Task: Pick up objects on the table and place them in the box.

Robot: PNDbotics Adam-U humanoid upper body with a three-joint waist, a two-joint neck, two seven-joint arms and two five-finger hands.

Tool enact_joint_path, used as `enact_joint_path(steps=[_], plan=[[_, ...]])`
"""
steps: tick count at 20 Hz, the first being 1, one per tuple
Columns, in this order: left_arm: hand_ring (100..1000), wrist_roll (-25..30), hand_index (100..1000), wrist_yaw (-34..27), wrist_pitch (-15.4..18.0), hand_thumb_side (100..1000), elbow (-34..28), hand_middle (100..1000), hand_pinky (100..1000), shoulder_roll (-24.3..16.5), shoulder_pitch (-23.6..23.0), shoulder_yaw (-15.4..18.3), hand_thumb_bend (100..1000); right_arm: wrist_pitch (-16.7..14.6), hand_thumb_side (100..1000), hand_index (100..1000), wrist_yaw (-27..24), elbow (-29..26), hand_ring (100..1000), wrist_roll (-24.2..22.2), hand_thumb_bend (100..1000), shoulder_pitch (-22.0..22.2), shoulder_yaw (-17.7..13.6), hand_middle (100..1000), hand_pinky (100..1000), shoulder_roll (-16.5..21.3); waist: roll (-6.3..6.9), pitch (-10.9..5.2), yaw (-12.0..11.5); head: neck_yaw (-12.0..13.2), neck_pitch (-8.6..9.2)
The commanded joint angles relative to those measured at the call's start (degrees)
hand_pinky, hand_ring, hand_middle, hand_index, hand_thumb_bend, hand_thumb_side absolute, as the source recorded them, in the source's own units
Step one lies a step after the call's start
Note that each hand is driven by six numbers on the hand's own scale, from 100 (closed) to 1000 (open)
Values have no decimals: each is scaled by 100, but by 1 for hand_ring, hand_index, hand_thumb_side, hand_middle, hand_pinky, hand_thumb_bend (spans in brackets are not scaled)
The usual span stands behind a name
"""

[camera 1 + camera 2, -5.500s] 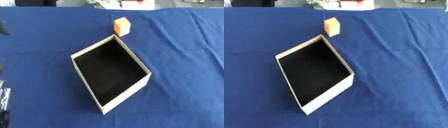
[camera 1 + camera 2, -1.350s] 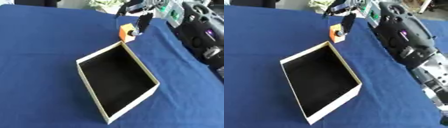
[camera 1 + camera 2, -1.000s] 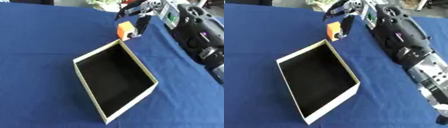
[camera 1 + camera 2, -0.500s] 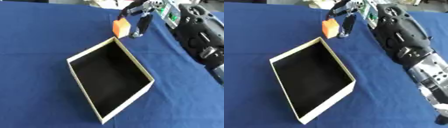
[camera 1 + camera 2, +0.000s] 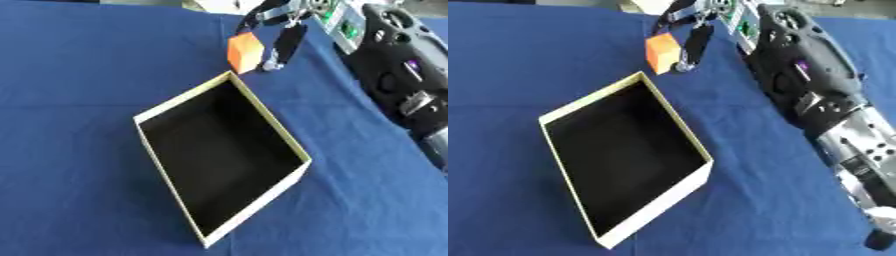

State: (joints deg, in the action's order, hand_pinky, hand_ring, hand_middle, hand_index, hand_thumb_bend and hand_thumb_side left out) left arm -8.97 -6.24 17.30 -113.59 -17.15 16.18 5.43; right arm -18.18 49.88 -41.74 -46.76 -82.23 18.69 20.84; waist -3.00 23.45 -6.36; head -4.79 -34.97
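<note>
A small orange block (image 5: 244,50) is just beyond the far corner of the open cardboard box (image 5: 181,97), whose inside is dark and holds nothing. My right hand (image 5: 696,41) reaches in from the right, its fingers open around the block and its thumb beside the right side. I cannot tell whether the block is off the cloth. The left hand shows in neither view.
A blue cloth (image 5: 79,65) covers the whole table. My right forearm (image 5: 807,85), black and silver, lies along the right side of the box. Pale objects (image 5: 214,4) sit at the table's far edge behind the hand.
The camera has shifted between frames. My right hand stays open around the orange block, which now sits a little closer to the box's far corner than a second ago.
</note>
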Motion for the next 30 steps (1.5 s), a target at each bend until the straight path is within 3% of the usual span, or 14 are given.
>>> enact_joint_path(steps=[1, 11, 14, 18, 20, 21, 22, 23, 25, 30], plan=[[495, 39, 656, 11, 1, 691, -100, 509, 360, -46, 61, -14, 100, 22, 328, 1000, 164, -45, 1000, 139, 304, -159, -126, 983, 979, 47, 30, -109, -9, -32, 96], [493, 84, 655, 24, -8, 698, -100, 508, 357, -40, 58, -14, 100, 11, 339, 1000, 462, 175, 1000, 337, 309, -188, -298, 984, 980, 13, 27, -49, 3, -46, 110], [493, 124, 655, 35, -28, 700, -100, 508, 357, -30, 71, -34, 100, 94, 330, 1000, 640, 273, 1000, 282, 319, -207, -322, 982, 979, 28, 2, 33, 22, -94, 126], [493, 145, 654, 37, -40, 702, -100, 507, 357, -13, 76, -37, 100, 37, 355, 1000, 742, 372, 999, 287, 283, -199, -417, 930, 963, -31, -7, 64, -2, -106, 119], [493, 151, 654, 38, -42, 702, -100, 507, 357, -8, 73, -36, 100, -9, 387, 1000, 669, 380, 987, 335, 237, -201, -443, 883, 951, -61, -7, 64, -7, -110, 121], [493, 157, 654, 40, -44, 703, -100, 508, 357, -6, 72, -37, 100, -17, 481, 964, 610, 369, 963, 379, 165, -204, -461, 814, 928, -75, -7, 63, -9, -114, 125], [493, 165, 654, 41, -49, 703, -100, 508, 357, -3, 72, -38, 100, -10, 481, 964, 531, 344, 963, 450, 165, -208, -487, 814, 928, -90, -8, 62, -9, -117, 132], [493, 172, 654, 42, -54, 704, -100, 507, 357, 1, 72, -39, 100, 18, 581, 912, 455, 298, 921, 523, 111, -220, -520, 684, 893, -97, -8, 60, -9, -120, 142], [493, 184, 654, 45, -61, 704, -100, 507, 357, 6, 73, -40, 100, 141, 554, 778, 309, 124, 870, 680, 100, -236, -567, 524, 856, -81, -11, 57, -9, -124, 158], [493, 203, 654, 43, -72, 705, -100, 507, 357, 15, 80, -46, 100, 489, 454, 623, 293, -163, 793, 1141, 100, -189, -398, 406, 819, -104, -22, 64, -36, -142, 175]])
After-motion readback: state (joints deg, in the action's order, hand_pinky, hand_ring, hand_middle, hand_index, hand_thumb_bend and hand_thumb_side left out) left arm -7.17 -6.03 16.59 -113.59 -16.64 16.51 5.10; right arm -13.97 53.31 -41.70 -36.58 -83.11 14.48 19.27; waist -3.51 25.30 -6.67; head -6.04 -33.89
